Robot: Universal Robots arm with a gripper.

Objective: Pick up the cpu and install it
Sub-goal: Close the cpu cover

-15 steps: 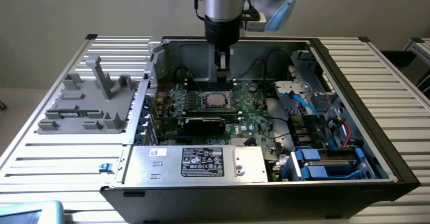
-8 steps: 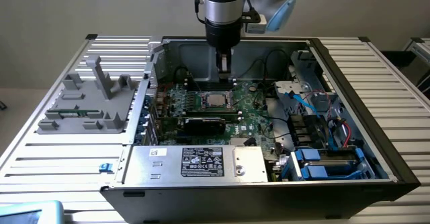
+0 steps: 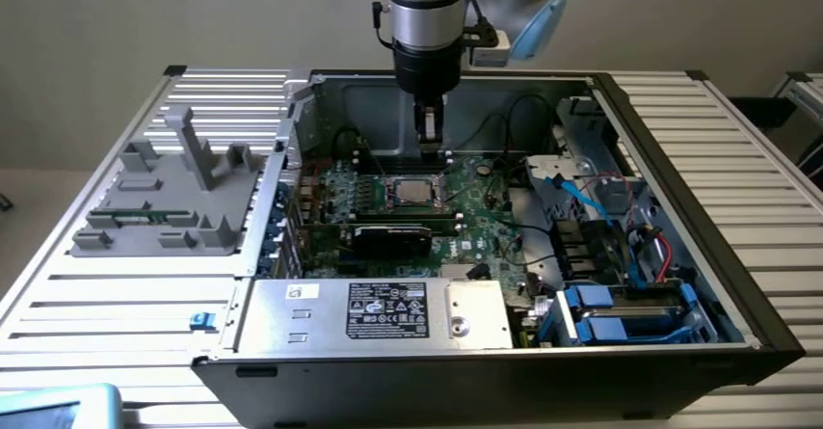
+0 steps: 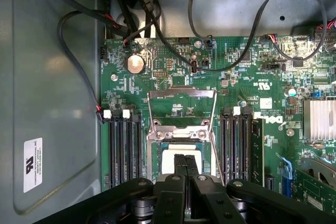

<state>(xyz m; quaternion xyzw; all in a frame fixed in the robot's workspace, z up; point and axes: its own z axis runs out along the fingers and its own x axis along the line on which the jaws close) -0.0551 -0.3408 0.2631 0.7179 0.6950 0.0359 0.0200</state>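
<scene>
Hovering: the end effector [image 3: 431, 146] hangs off the arm [image 3: 425, 10] inside the open computer case [image 3: 720, 255], over the far edge of the socket [image 3: 384, 180].
End effector state: fully closed, fingers [image 4: 180, 163] pressed together with no gap. Nothing is clamped between them.
cpu [image 3: 411, 191]: silver top up, lying flat inside the socket, mid motherboard [image 3: 495, 207]. Not in the grip.
Relative position: in the exterior view the cpu sits just in front of and below the fingertips. In the wrist view the closed fingers overlap its pale top.
Contact: can't tell whether the tips touch the cpu or sit just above it.
Retention frame [image 4: 181, 94]: swung up and open, clear of the cpu.
Memory slots [image 4: 123, 145]: dark banks flank the socket on both sides.
Surface [image 3: 154, 294]: slatted metal, carries the case.
Fixture [image 3: 168, 207]: grey plastic, on the surface just beside the case at the exterior view's left, well apart from the end effector.
</scene>
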